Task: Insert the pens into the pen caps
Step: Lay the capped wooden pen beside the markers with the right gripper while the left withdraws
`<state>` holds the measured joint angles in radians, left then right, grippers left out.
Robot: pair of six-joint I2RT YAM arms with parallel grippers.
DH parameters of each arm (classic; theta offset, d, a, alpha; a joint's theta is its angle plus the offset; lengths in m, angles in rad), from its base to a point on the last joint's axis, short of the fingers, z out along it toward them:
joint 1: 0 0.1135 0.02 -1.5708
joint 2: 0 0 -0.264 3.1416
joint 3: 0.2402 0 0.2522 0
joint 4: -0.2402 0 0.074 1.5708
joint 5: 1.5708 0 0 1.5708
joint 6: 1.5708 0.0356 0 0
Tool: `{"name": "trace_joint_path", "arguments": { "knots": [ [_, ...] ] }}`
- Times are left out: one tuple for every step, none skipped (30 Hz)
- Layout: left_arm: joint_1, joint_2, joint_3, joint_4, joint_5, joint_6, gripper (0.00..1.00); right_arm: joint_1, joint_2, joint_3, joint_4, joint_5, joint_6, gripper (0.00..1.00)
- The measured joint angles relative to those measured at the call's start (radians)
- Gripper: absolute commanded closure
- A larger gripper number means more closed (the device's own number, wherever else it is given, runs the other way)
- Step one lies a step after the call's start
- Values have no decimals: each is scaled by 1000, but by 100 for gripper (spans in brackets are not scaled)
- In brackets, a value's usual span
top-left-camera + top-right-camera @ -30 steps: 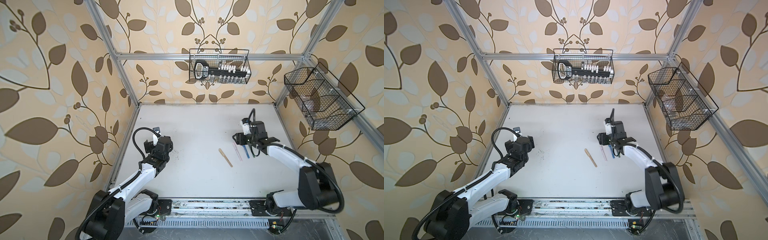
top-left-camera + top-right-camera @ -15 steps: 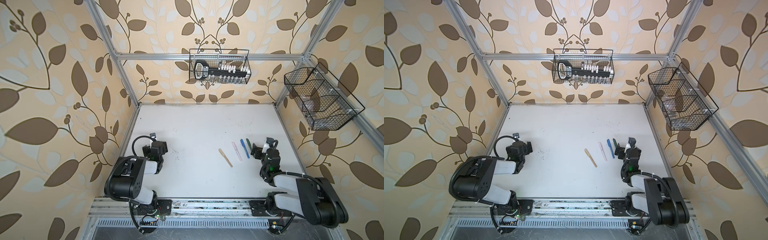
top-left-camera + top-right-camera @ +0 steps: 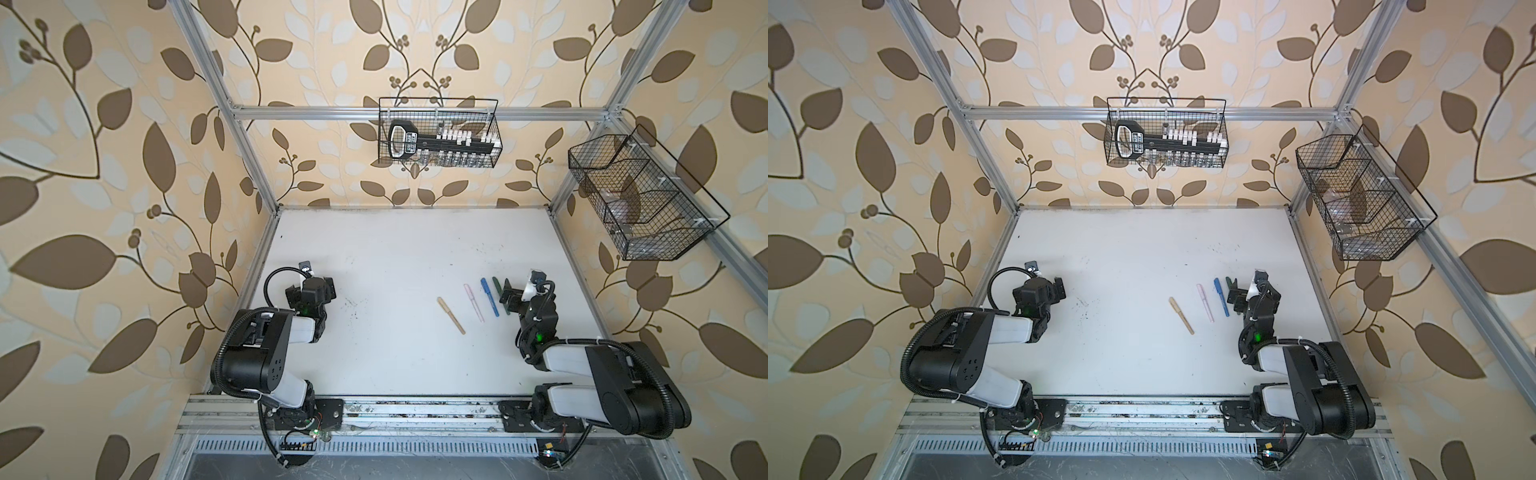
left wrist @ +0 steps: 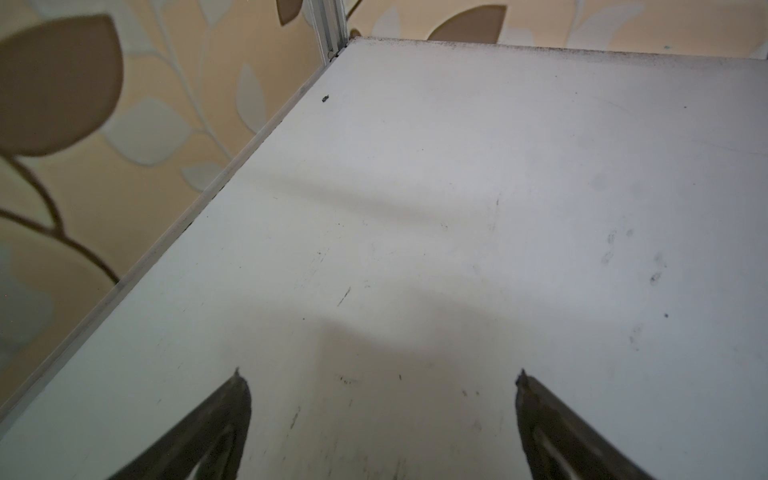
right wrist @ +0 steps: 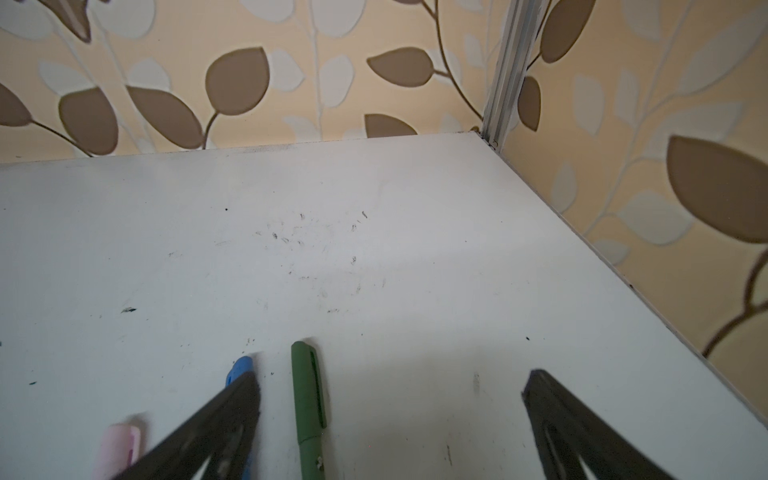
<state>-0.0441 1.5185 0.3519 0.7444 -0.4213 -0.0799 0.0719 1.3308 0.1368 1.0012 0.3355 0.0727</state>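
Observation:
Four pens lie side by side on the white table in both top views: tan, pink, blue and green. In the right wrist view the green pen has its cap, with a clip, seated on the barrel. It lies between the open fingers of my right gripper, close to one finger and untouched. The blue pen and pink pen lie beyond that finger. My left gripper is open over bare table, far left of the pens.
A wire basket with a black tool hangs on the back wall. A second basket hangs on the right wall. Aluminium posts frame the cell. Both arms are folded near the front rail.
The right arm has drawn back from the table's middle and folded toward the front rail. The right gripper is still at the pens, and the green pen lies between its open fingers.

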Motion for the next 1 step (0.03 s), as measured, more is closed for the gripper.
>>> {"name": "trace_joint_path", "arguments": {
  "knots": [
    [0,0,0,0,0,0,1,0,0,0,1,2,-1,0]
  ]
}}
